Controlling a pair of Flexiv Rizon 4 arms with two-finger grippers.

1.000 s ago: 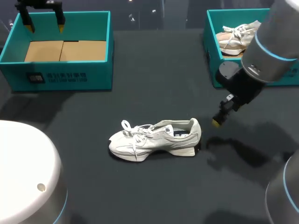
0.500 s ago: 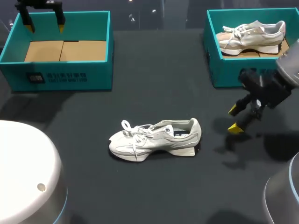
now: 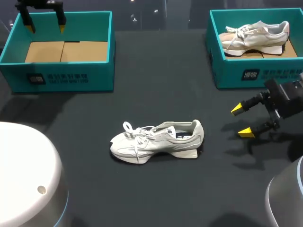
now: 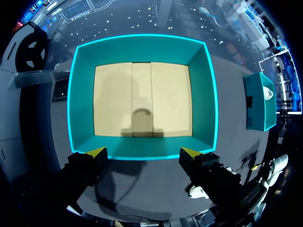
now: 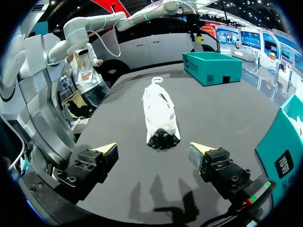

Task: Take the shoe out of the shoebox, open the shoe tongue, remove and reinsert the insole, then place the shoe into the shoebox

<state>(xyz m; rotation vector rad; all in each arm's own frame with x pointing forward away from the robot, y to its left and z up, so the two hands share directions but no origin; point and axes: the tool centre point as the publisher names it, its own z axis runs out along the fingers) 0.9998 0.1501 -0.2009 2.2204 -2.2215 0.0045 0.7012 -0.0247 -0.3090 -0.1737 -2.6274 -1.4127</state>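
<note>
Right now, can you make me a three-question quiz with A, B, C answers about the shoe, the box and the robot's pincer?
1. Where does the pale grey lace-up shoe outside the boxes lie?
A) in the left box
B) on the dark table
C) in a pincer

2. What colour is the cardboard shoebox at the left?
A) teal
B) red
C) white

3. The right pincer is:
A) open
B) shut on the shoe
C) shut on a box

Answers:
1 B: it rests on the tabletop between the two boxes.
2 A: its walls are teal all round.
3 A: its yellow tips stand apart with nothing between them.
</note>
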